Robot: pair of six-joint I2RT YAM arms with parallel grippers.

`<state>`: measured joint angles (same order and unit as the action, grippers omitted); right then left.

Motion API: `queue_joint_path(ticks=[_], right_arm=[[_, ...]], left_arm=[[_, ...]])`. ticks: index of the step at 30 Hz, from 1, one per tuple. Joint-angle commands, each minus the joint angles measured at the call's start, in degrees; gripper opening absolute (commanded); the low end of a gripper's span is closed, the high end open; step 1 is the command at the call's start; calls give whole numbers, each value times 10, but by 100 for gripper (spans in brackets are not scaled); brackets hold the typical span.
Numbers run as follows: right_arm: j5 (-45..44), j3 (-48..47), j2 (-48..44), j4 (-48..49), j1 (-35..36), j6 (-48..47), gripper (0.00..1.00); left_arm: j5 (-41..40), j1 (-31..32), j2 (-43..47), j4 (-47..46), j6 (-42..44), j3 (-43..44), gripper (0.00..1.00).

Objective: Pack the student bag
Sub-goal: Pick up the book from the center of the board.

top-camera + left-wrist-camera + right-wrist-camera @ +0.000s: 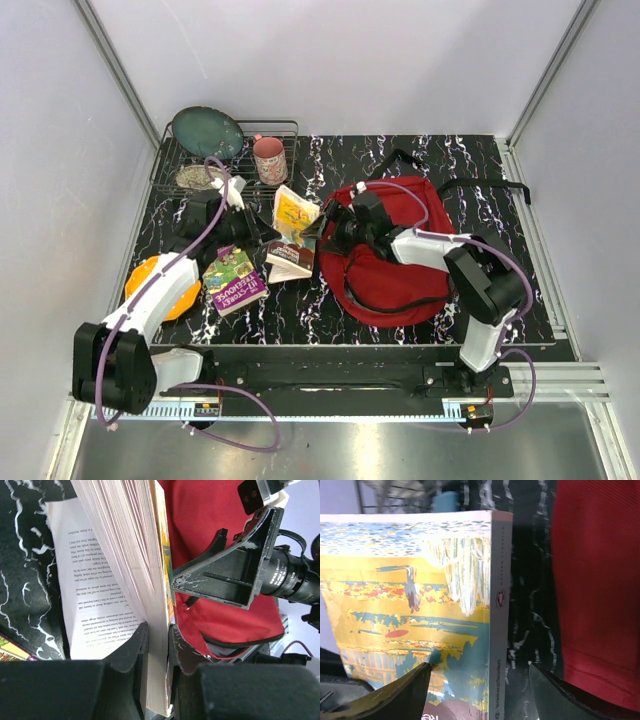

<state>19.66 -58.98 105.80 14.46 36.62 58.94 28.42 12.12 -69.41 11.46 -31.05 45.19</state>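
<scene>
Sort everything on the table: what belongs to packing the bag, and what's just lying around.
Job: student bag; yellow book, in the left gripper; purple book.
Lying about: mug; green plate; wire rack; orange plate.

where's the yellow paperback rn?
Top view, table centre: the yellow paperback is held upright in the left gripper, just left of the student bag, with the open right gripper beside it.
</scene>
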Motion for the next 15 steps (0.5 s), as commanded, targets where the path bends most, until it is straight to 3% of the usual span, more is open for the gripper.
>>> queue_joint_path(ticks=[1, 8, 15], right_arm=[[37, 32, -52, 69, -3, 24, 84], [77, 76, -89, 210, -3, 86, 84], [94, 106, -96, 306, -3, 127, 83]], left_arm=[[75, 0, 56, -47, 4, 43, 0], [147, 1, 82, -129, -32, 11, 0], [207, 0, 83, -309, -131, -41, 0]])
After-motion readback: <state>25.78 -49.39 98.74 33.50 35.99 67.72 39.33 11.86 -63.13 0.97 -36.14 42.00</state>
